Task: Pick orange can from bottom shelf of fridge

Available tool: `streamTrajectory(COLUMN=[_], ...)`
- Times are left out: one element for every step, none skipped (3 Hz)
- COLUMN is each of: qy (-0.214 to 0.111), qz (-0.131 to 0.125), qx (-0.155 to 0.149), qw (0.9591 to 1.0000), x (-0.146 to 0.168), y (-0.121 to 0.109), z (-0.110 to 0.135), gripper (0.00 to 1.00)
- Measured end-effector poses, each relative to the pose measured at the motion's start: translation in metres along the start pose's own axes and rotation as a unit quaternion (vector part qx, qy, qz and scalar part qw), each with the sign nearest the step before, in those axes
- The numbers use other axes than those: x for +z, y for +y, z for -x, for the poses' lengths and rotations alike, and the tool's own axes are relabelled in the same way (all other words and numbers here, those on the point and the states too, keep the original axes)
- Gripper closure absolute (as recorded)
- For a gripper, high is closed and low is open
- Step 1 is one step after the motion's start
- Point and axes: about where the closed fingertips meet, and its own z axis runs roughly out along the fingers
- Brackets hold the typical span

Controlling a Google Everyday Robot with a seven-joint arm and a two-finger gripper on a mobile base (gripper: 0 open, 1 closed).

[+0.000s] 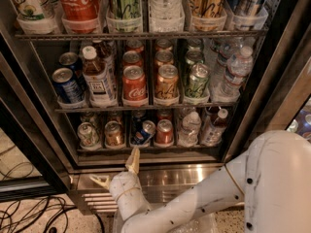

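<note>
Orange can [114, 134]: sitting untouched in the second lane from the left of the bottom shelf [146, 150], your gripper [116, 171] hovering just below that shelf, fingers spread apart; you are likely lining up, needing next to rise and reach around it.

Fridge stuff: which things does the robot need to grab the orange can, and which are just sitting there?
Needed: orange can, bottom shelf, fridge, open end effector just below that shelf.
Just sitting: red can, blue can, water bottles, floor cables.
</note>
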Motion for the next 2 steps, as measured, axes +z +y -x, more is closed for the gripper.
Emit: streamTrajectory(qy=[-0.016, -0.044], qz=[-0.006, -0.028], qx=[0.002, 0.003], qw=[0.9998, 0.9986], x=[0.006, 0.017], y=[-0.002, -0.013], z=[0.008, 0.021], gripper=[0.14, 0.32])
